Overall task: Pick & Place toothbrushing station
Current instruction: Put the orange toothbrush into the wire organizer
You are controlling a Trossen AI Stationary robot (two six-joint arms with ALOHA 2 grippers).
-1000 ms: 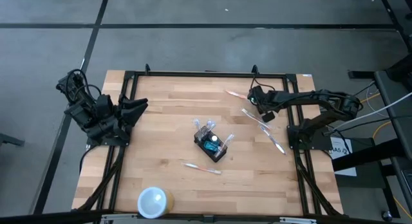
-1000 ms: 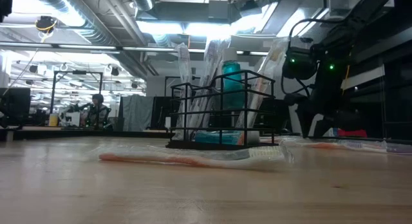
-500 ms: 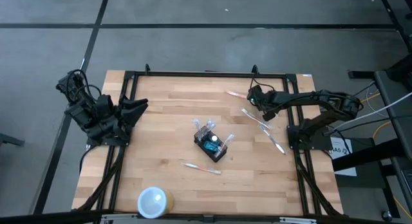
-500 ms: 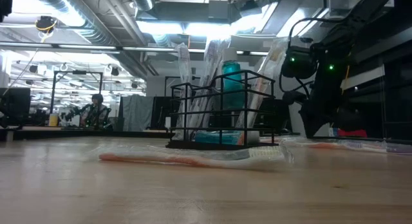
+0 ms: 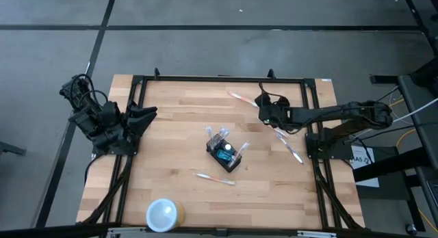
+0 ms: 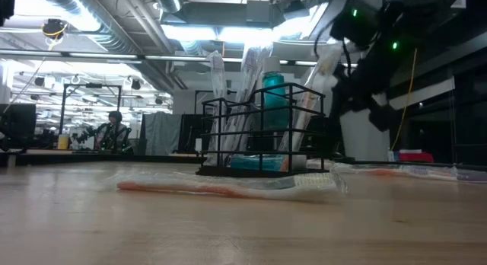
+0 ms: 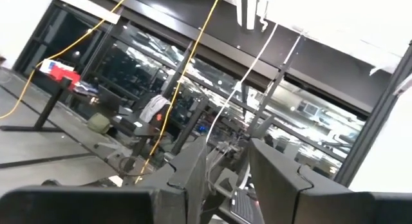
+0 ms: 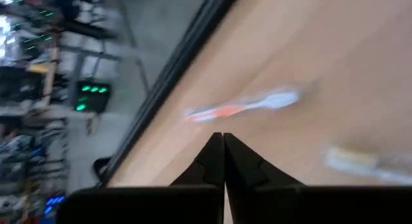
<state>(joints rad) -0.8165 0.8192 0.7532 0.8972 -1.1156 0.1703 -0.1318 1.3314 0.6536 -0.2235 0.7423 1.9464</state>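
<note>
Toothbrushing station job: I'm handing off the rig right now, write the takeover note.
Right gripper: jaws shut, empty, over the table's far right part, near a wrapped toothbrush.
Left gripper: waiting at the table's left edge, jaws slightly apart, empty.
Toothbrushing station: upright mid-table, holding wrapped brushes and a teal item, untouched.
Loose wrapped toothbrushes lie right of it and nearer the front; white cup at the front edge.
Done: nothing picked.
Left: grasp and place the station.
</note>
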